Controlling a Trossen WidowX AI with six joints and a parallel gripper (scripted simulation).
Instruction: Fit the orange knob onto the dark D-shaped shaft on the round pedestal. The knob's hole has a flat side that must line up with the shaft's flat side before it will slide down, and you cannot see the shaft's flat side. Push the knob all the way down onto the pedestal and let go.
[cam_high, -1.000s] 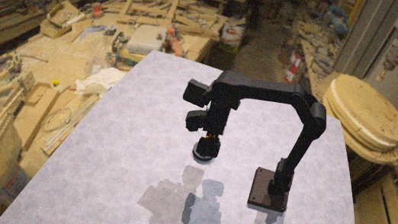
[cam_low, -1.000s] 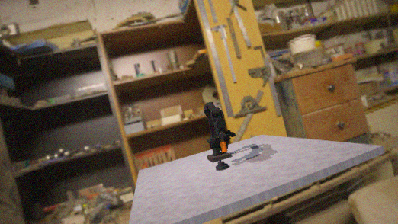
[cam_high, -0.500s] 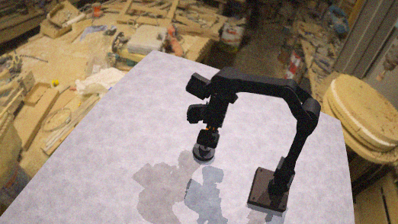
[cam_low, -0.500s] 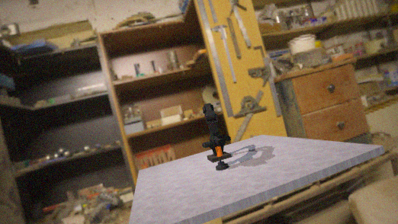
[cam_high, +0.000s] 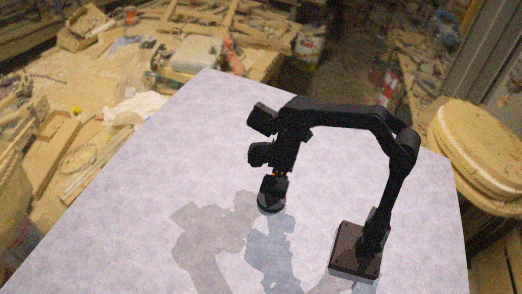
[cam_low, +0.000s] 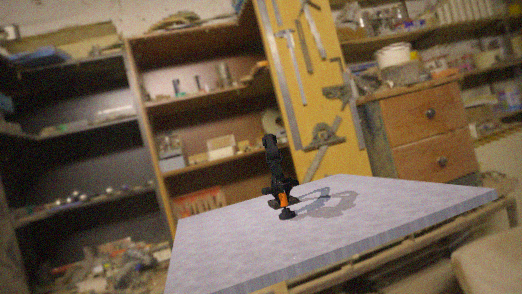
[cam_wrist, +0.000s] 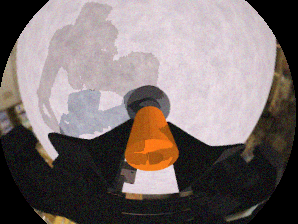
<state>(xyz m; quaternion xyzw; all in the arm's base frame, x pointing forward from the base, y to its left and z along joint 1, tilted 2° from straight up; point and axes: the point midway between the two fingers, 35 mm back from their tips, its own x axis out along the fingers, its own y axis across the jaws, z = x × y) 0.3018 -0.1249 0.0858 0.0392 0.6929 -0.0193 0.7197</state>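
The orange knob (cam_low: 284, 199) (cam_wrist: 151, 131) is held upright between the fingers of my gripper (cam_high: 274, 186) (cam_wrist: 149, 123). Only slivers of it show in the top view. The round dark pedestal (cam_high: 271, 208) (cam_low: 287, 215) (cam_wrist: 133, 98) stands on the table right below the gripper. In the wrist view the knob's far end overlaps the pedestal's middle. In the exterior view the knob is just above the pedestal, with dark material between them. I cannot tell whether the knob touches the shaft. The shaft's flat side and the knob's hole are hidden.
The arm's base plate (cam_high: 352, 246) sits on the pale table (cam_high: 150, 200) (cam_low: 225, 250), to the right of the pedestal in the top view. Shadows of the arm fall beside the pedestal. Shelves and workshop clutter stand beyond the table's edges.
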